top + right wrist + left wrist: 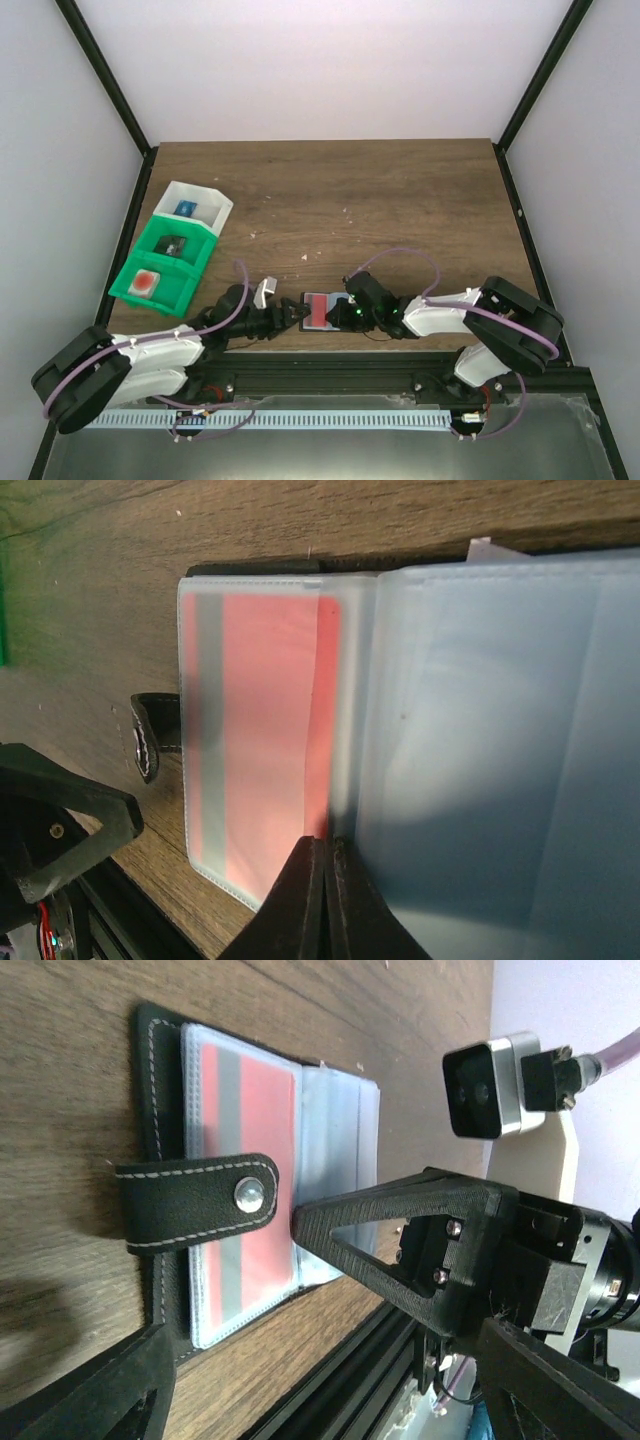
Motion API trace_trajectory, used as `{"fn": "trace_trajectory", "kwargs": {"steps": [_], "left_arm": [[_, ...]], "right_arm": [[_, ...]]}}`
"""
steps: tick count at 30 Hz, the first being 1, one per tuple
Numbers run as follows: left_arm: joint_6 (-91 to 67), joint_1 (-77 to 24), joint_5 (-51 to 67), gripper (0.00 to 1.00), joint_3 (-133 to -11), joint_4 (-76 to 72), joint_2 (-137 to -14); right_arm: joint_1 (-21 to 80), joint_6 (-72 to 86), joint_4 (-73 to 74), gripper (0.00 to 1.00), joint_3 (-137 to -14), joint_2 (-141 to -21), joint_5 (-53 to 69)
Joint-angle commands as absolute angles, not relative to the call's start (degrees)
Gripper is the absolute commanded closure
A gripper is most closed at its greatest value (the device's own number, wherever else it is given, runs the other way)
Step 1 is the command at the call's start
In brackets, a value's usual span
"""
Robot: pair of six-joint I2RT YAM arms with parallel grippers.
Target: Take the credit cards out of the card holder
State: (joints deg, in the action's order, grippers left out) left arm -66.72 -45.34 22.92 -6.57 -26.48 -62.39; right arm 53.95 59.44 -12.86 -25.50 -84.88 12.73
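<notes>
Brown wood-grain worktop [400,210], few small pale specks [305,257] scattered near middle. Far left of it, row of three open plastic bins set touching, running at a slant. Rearmost white bin [203,194] holds small blue-and-dark item [184,208]. Middle green bin [196,250] holds small dark item [177,243]. Nearest green bin [128,287] holds reddish item [146,283]. Black frame posts [108,80] rise at the back corners, plain white walls [330,60] behind. Black rail [340,378] along the near edge, grey metal sheet [400,450] in front of it.
</notes>
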Motion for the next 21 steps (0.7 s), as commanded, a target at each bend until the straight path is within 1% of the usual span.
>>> {"fn": "trace_trajectory", "kwargs": {"steps": [1, 5, 12, 16, 21], "left_arm": [[-67.99, -47.9, 20.94, 0.14, -8.06, -30.37, -64.4], [-67.93, -51.08, 18.87, 0.11, -9.22, -32.76, -68.34], [-65.63, -51.24, 21.8, 0.13, -12.27, -37.36, -78.45], [-65.57, -51.24, 21.27, 0.13, -12.24, -37.82, -79.96], [-65.69, -51.26, 21.16, 0.14, -12.52, -36.51, -78.86]], "right_arm": [[54.67, 59.75, -10.68, 1.0, -23.78, -84.9, 11.54], [54.67, 60.32, -11.67, 0.99, -23.54, -84.69, 12.61], [54.64, 61.13, -13.89, 1.0, -21.04, -83.58, 12.17], [54.67, 60.35, -13.45, 1.0, -21.53, -83.73, 12.2], [54.62, 60.06, -13.83, 1.0, -21.57, -84.02, 12.59]]}}
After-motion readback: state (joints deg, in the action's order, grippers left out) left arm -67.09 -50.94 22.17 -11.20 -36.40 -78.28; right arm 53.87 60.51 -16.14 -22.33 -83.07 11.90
